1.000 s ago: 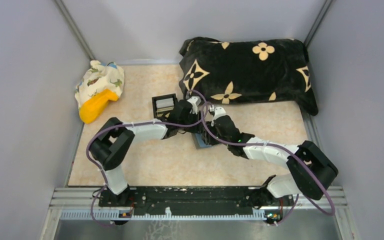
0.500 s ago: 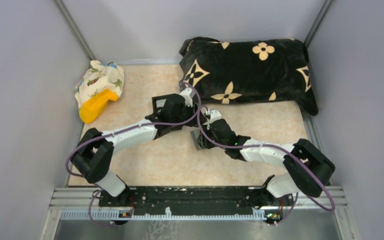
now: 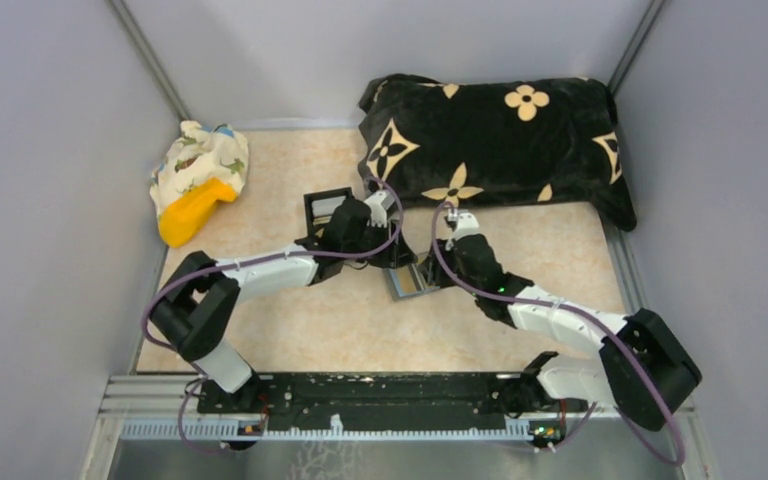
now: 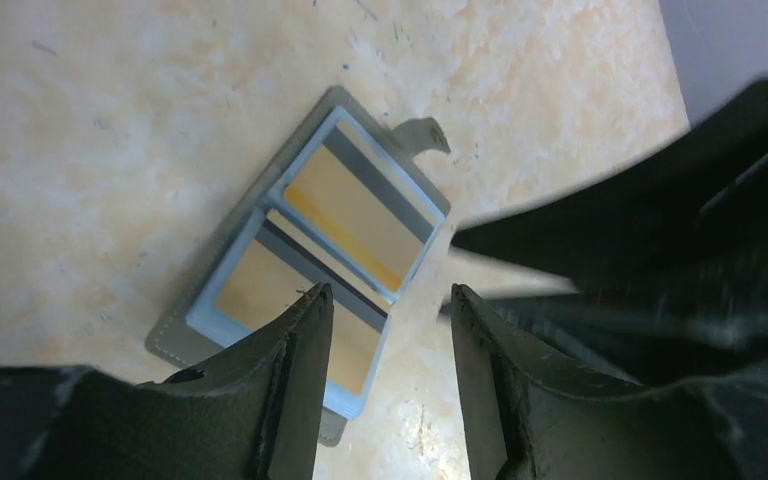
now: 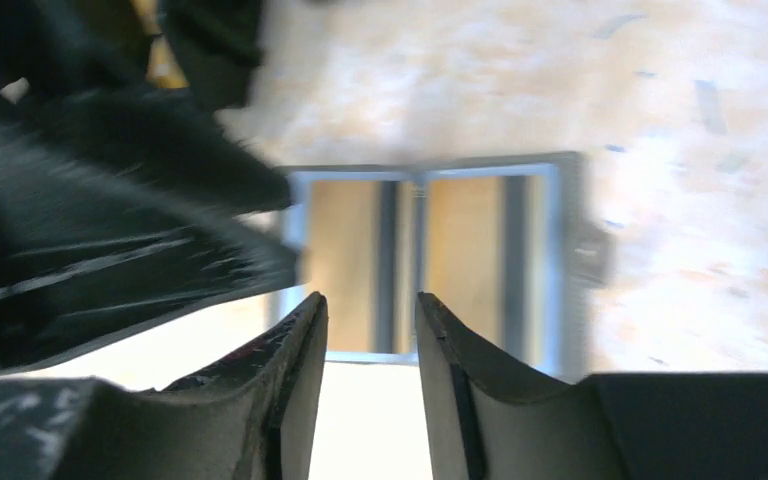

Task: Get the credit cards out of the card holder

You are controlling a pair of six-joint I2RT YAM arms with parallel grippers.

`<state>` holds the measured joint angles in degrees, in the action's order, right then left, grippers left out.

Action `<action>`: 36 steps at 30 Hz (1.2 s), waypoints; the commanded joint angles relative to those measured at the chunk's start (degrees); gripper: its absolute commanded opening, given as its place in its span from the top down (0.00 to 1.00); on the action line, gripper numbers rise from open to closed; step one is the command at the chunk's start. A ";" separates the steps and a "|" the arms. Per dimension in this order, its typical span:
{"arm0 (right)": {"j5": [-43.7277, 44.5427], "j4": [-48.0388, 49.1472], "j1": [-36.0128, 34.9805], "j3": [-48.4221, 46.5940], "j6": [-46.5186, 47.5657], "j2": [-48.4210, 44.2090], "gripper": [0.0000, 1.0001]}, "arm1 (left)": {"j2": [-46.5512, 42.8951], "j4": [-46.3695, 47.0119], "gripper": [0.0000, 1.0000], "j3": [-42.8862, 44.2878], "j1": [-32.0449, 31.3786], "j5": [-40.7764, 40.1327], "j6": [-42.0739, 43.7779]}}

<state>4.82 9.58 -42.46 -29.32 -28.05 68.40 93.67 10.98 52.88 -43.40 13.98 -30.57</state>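
The grey card holder (image 3: 408,283) lies open flat on the beige table, light-blue inner face up. In the left wrist view the card holder (image 4: 250,240) shows two gold cards with dark stripes, one card (image 4: 355,210) in each pocket. It also shows in the right wrist view (image 5: 560,250), blurred. My left gripper (image 4: 388,300) is open and empty, hovering just above the holder's edge; in the top view it (image 3: 388,257) is at the holder's far left. My right gripper (image 5: 370,305) is open and empty, close over the holder's near edge; in the top view it (image 3: 430,275) is at the holder's right.
A black box (image 3: 322,205) stands behind the left wrist, partly hidden. A black pillow with cream flowers (image 3: 490,140) fills the back right. A patterned cloth (image 3: 200,160) with a yellow object (image 3: 192,212) lies at the back left. Grey walls enclose the table.
The right arm has moved slightly to the right, staying close to the holder, which still lies open flat. The left wrist has shifted slightly, staying beside the holder.
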 commanded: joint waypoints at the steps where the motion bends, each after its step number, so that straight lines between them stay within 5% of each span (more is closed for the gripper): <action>1: -2.94 0.10 6.88 2.82 0.76 -3.11 0.58 | -0.15 3.20 0.47 -2.54 -0.49 3.95 -4.28; 8: -2.03 1.94 7.56 0.32 1.40 -0.34 0.64 | 2.96 7.26 0.51 -6.53 -1.37 8.63 -9.43; 12: -3.52 4.11 7.56 -0.24 0.53 0.15 0.87 | 4.87 7.58 0.51 -7.89 -1.60 9.14 -9.94; 14: -4.53 4.46 7.56 -0.50 0.52 0.34 0.90 | 5.34 7.25 0.52 -8.56 -1.58 8.61 -10.03; 22: -10.10 11.92 7.56 1.83 -1.89 6.55 0.90 | 6.81 6.07 0.59 -8.48 -1.47 6.84 -8.51; 27: -14.48 18.58 8.68 3.76 -4.41 11.74 0.86 | 6.98 6.56 1.00 -8.98 -1.52 7.46 -7.45; 32: -15.80 22.30 10.80 5.21 -5.27 14.71 0.73 | 7.05 6.71 1.00 -9.64 -1.52 7.56 -6.80; 36: -16.06 23.57 12.29 6.26 -5.60 15.63 0.72 | 5.67 5.45 1.00 -9.92 -1.51 6.02 -5.93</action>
<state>-9.87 27.53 -31.53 -23.68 -32.80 83.44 100.09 16.53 43.99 -44.64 21.04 -38.33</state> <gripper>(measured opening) 0.278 0.005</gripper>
